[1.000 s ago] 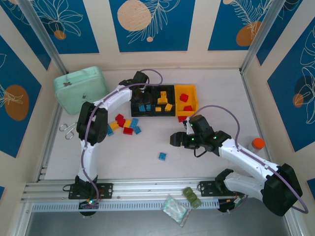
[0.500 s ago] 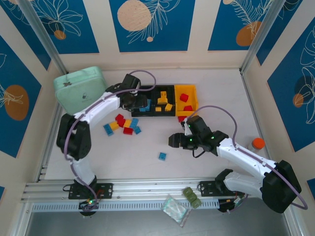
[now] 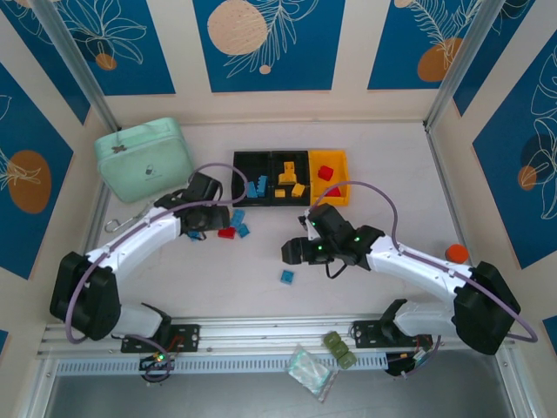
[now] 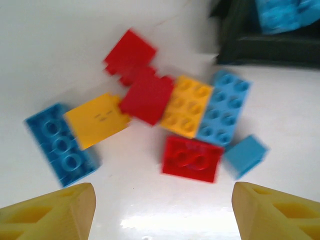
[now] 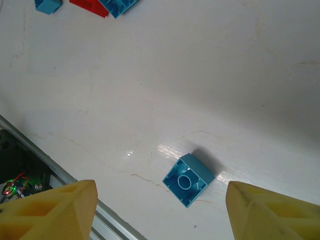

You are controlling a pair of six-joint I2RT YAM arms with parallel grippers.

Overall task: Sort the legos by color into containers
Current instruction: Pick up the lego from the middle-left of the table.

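Note:
The three joined containers stand at the back: a black bin (image 3: 249,167) with blue legos, a black bin (image 3: 288,162) with yellow ones, and an orange-yellow bin (image 3: 338,163) with red ones. My left gripper (image 3: 214,219) hangs open over a loose pile. In the left wrist view that pile holds a red brick (image 4: 192,158), a yellow brick (image 4: 187,106), a light blue brick (image 4: 225,107) and a darker blue brick (image 4: 60,145), all just beyond my left gripper (image 4: 162,212). A lone blue brick (image 5: 188,179) lies hollow side up on the table below my open right gripper (image 5: 160,212), and shows from above as the blue brick (image 3: 286,276).
A mint-green case (image 3: 144,158) sits at the back left, with scissors (image 3: 117,225) in front of it. An orange-red cap (image 3: 454,253) stands at the right. An olive-green lump (image 3: 339,347) and a clear bag (image 3: 309,370) lie past the front rail.
My left arm has drawn back from the blue bin and now hangs over the loose pile. My right gripper has shifted left, over the lone blue brick.

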